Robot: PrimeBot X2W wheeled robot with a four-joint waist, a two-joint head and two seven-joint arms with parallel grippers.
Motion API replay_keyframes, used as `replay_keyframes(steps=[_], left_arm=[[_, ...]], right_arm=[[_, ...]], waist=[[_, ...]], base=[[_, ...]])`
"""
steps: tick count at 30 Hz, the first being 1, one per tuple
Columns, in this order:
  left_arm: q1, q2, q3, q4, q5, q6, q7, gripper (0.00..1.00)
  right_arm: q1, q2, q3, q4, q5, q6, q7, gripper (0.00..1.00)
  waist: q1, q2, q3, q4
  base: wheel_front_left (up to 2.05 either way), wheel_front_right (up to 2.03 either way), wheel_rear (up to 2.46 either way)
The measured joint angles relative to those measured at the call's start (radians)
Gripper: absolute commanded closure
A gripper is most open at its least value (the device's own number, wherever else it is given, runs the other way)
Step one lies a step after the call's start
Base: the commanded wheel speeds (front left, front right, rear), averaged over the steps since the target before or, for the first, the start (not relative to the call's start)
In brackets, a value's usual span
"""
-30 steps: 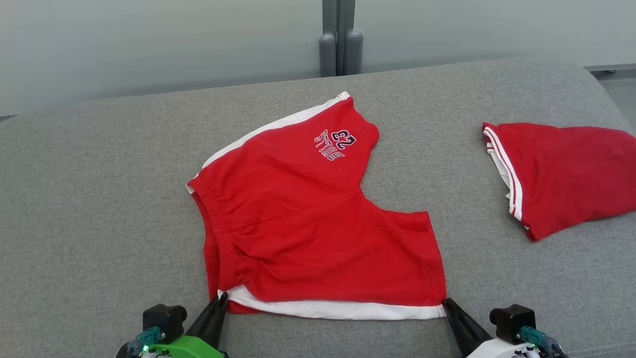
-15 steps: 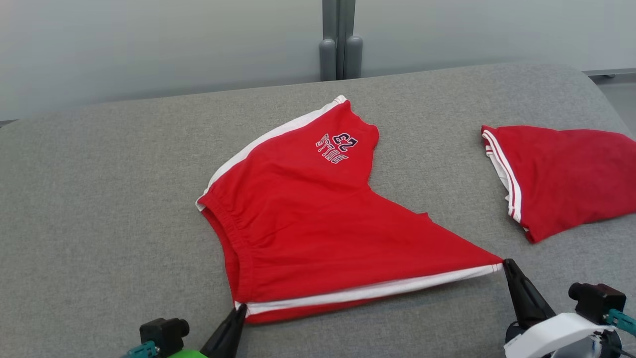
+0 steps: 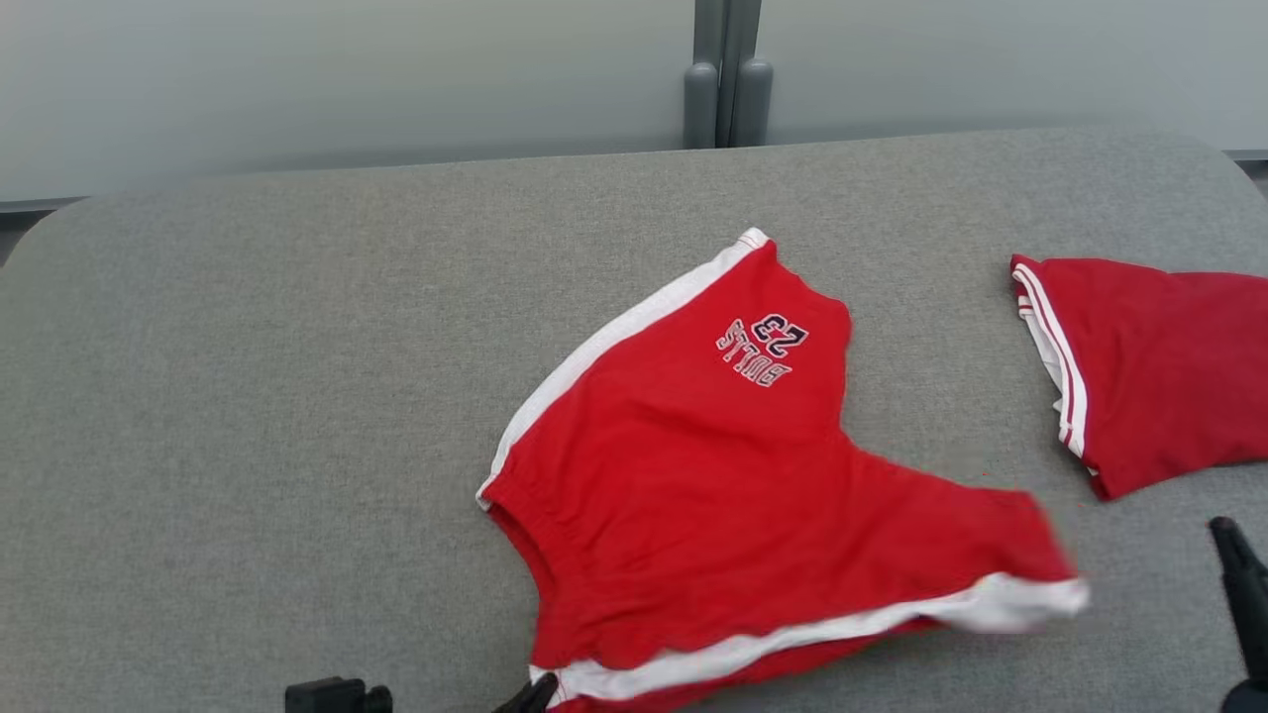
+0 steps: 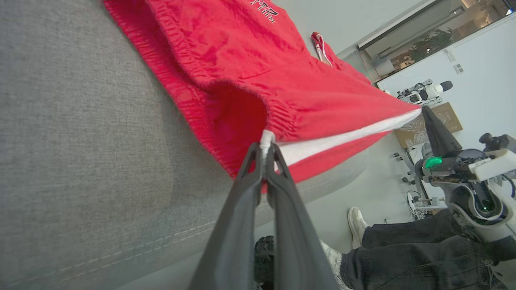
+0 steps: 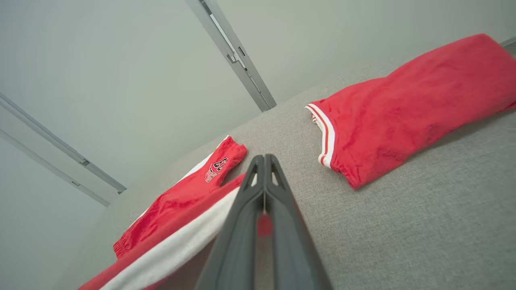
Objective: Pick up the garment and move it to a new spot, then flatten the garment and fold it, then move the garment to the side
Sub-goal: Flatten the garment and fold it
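Note:
Red shorts [image 3: 733, 495] with a white side stripe and a "23" print lie spread on the grey cushion [image 3: 248, 396]. At the bottom edge of the head view my left gripper [image 3: 537, 693] is shut on the waistband corner. The left wrist view shows that gripper [image 4: 266, 143] pinching the white stripe's end. My right gripper [image 3: 1228, 530] is at the lower right, fingers shut, a clear gap away from the blurred leg-hem corner [image 3: 1075, 594]. In the right wrist view the tips of the right gripper [image 5: 264, 157] hold nothing, and the shorts [image 5: 181, 201] lie to their left.
A second red garment [image 3: 1159, 366] with striped trim lies folded at the cushion's right end. A grey post [image 3: 726, 89] stands behind the cushion. A person's leg [image 4: 403, 249] and a white shoe [image 4: 356, 225] are beside the cushion's front edge.
The camera has swung left. The shorts were dragged to the right. The leg-hem corner has left my right gripper and dropped, while my left gripper keeps the waistband corner.

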Motion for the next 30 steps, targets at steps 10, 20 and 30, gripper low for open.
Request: replay_keyframes(steps=[10, 20, 30], left_arm=[[0.098, 0.122, 0.058, -0.214, -0.095, 0.001, 0.083, 1.0], [0.042, 0.145, 0.053, -0.306, -0.125, 0.001, 0.149, 1.0], [0.039, 0.161, 0.117, -0.298, -0.155, 0.004, 0.148, 1.0]], right_arm=[[0.114, -0.141, -0.024, -0.188, 0.061, -0.001, 0.128, 1.0], [0.042, -0.209, 0.055, -0.262, 0.055, -0.002, 0.24, 0.82], [0.001, -0.242, 0.179, -0.231, -0.026, -0.002, 0.352, 0.0]], waist=[[0.0, 0.0, 0.062, 0.026], [0.0, 0.0, 0.173, 0.059], [0.0001, 0.0, 0.202, 0.06]], base=[[0.0, 0.0, 0.0], [0.0, 0.0, 0.0], [0.0, 0.0, 0.0]])
